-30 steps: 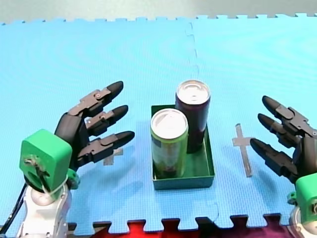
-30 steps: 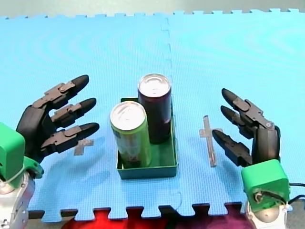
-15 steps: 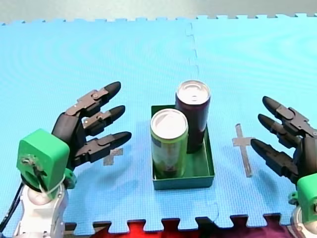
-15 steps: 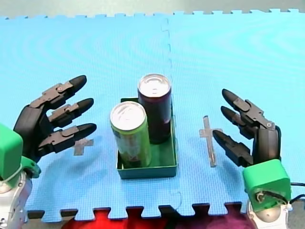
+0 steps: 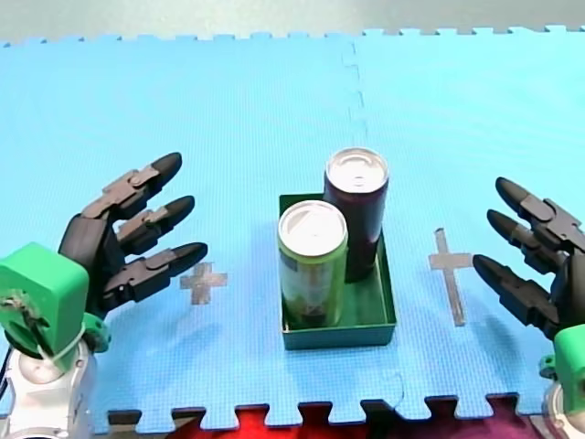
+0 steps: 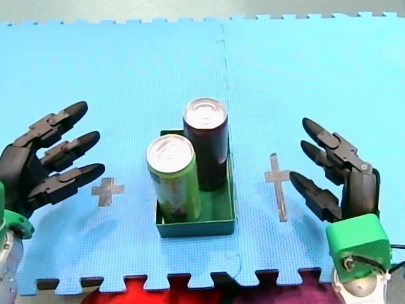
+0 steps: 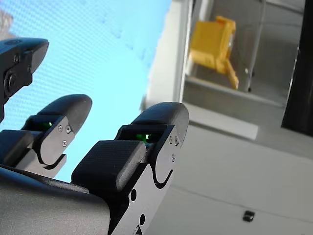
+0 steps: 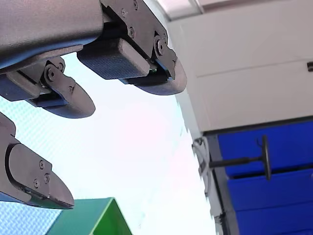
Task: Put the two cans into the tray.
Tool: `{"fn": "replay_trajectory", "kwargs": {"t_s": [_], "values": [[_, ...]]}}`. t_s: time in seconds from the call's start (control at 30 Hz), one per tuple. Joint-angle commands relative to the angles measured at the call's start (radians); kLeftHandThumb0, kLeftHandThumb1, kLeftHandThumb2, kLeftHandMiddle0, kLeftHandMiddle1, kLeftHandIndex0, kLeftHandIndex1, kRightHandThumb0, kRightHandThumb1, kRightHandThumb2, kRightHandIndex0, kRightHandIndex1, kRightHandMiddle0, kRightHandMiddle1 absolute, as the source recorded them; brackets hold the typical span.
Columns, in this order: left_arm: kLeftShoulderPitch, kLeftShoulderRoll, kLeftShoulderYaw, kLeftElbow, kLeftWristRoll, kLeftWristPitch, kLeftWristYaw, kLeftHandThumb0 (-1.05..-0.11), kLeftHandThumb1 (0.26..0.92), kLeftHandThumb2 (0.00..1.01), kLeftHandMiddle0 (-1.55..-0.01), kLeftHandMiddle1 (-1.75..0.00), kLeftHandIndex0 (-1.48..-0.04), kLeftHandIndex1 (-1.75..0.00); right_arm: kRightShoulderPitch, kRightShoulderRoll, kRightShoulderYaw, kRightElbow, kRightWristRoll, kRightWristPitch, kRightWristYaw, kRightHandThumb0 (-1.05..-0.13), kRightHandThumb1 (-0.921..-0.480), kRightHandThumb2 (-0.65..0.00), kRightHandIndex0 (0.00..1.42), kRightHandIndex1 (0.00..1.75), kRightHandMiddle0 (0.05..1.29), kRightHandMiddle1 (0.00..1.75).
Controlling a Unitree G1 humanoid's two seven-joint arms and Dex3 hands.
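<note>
The green aluminium can [image 5: 313,265] and the dark purple aluminium can [image 5: 356,215] at its one o'clock stood upright inside the small green tray [image 5: 340,337], flanked about equally by the left hand [image 5: 128,242] at nine o'clock and the right hand [image 5: 530,265] at three, both empty, fingers uncurled.

Two cans: green can [image 5: 313,265], purple can [image 5: 356,212]. One tray [image 5: 338,336]. Two tape marks: left cross [image 5: 203,283], right cross [image 5: 451,274].

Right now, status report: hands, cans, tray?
Left hand open, left of the tray. Right hand open, right of it. Green can and dark purple can upright in the tray. Tape crosses flat on the mat either side.
</note>
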Motion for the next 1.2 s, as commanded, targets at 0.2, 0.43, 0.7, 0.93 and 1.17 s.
{"fn": "replay_trajectory", "kwargs": {"t_s": [0.2, 0.43, 0.7, 0.93, 1.17], "values": [[0.001, -0.001, -0.001, 0.0, 0.007, -0.022, 0.013, -0.629, 0.748, 0.0, -0.71, 0.0, -0.59, 0.0, 0.001, -0.01, -0.008, 0.007, 0.007, -0.005, 0.002, -0.279, -0.781, 0.0, 0.88, 0.0, 0.8, 0.0], [0.013, -0.02, -0.001, 0.0, 0.005, -0.053, 0.015, -0.601, 0.754, 0.0, -0.72, -0.01, -0.61, -0.01, 0.005, -0.011, -0.009, 0.005, 0.009, -0.01, 0.007, -0.285, -0.779, 0.0, 0.88, 0.0, 0.8, 0.0], [0.014, -0.016, -0.022, 0.008, 0.049, -0.094, 0.049, -0.601, 0.769, 0.01, -0.73, 0.0, -0.63, -0.01, 0.003, -0.008, -0.009, 0.001, 0.009, -0.009, 0.008, -0.289, -0.778, 0.0, 0.88, 0.0, 0.8, 0.0], [0.013, -0.02, -0.023, 0.005, 0.041, -0.094, 0.04, -0.615, 0.78, 0.01, -0.73, 0.0, -0.64, -0.01, -0.004, -0.007, -0.005, 0.001, 0.002, -0.015, 0.004, -0.289, -0.779, 0.0, 0.88, 0.0, 0.8, 0.0], [0.012, -0.019, -0.02, 0.006, 0.029, -0.093, 0.021, -0.625, 0.786, 0.0, -0.73, 0.0, -0.64, 0.0, -0.003, -0.007, -0.004, 0.003, -0.001, -0.025, 0.001, -0.289, -0.781, -0.001, 0.88, 0.0, 0.8, 0.0]]}}
